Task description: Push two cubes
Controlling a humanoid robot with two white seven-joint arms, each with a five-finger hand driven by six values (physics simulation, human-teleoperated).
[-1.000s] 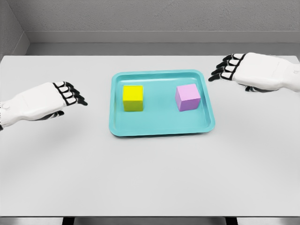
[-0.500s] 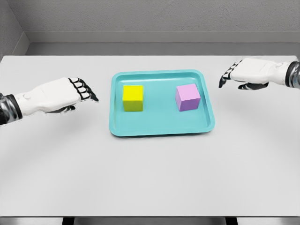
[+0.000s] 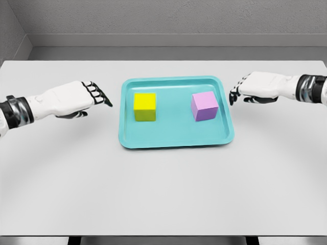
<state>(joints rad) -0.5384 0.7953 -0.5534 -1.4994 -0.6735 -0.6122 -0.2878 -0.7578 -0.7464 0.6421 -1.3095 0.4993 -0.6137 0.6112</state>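
Teal tray (image 3: 173, 141) holds yellow cube (image 3: 145, 106), pink cube (image 3: 205, 106), apart.

Yellow cube (image 3: 145, 106): no lettering
Pink cube (image 3: 205, 106): no lettering
Teal tray (image 3: 173, 138): no label
Table (image 3: 163, 194): no markings
Readable text: none

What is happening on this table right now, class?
A teal tray sits on a white table with a yellow cube on its left side and a pink cube on its right. The left robot hand hovers just outside the tray's left edge, the right robot hand just outside its right edge. Both have relaxed fingers and hold nothing. Neither touches a cube yet.
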